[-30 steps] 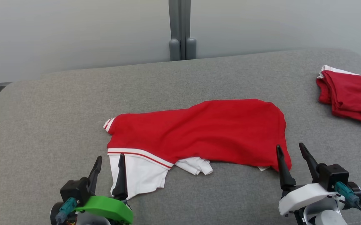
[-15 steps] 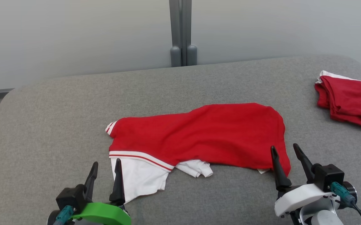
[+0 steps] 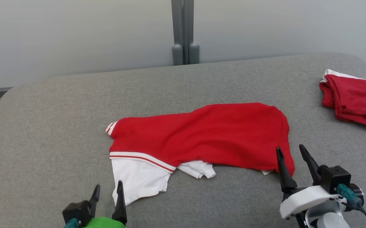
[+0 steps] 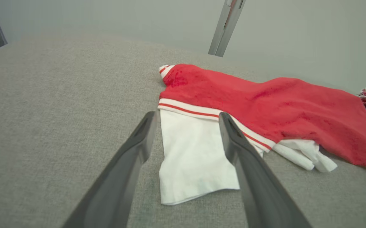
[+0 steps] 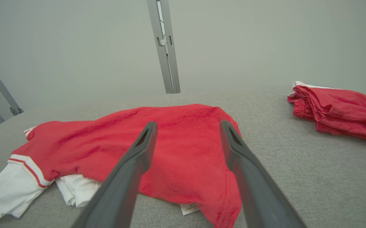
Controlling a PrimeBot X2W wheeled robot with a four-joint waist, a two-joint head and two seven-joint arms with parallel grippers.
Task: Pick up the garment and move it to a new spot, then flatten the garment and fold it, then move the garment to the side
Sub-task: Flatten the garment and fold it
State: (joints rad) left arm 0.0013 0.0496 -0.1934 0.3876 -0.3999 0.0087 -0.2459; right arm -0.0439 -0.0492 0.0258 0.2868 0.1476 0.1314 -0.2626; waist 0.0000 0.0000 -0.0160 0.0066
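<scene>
the red knit garment with a white striped panel lies rumpled in the middle of the grey fabric-covered desk. its white part spills toward the near left, and a bunched white fold sits under the near edge. the left gripper hovers just near of the white hem, jaws apart and holding nothing. the right gripper stands at the garment's near right corner, also spread wide and empty. a 2nd red folded cloth rests well apart at the far right. this looks like the flattening step: next, each gripper likely needs to pinch its near corner and draw the cloth taut.
</scene>
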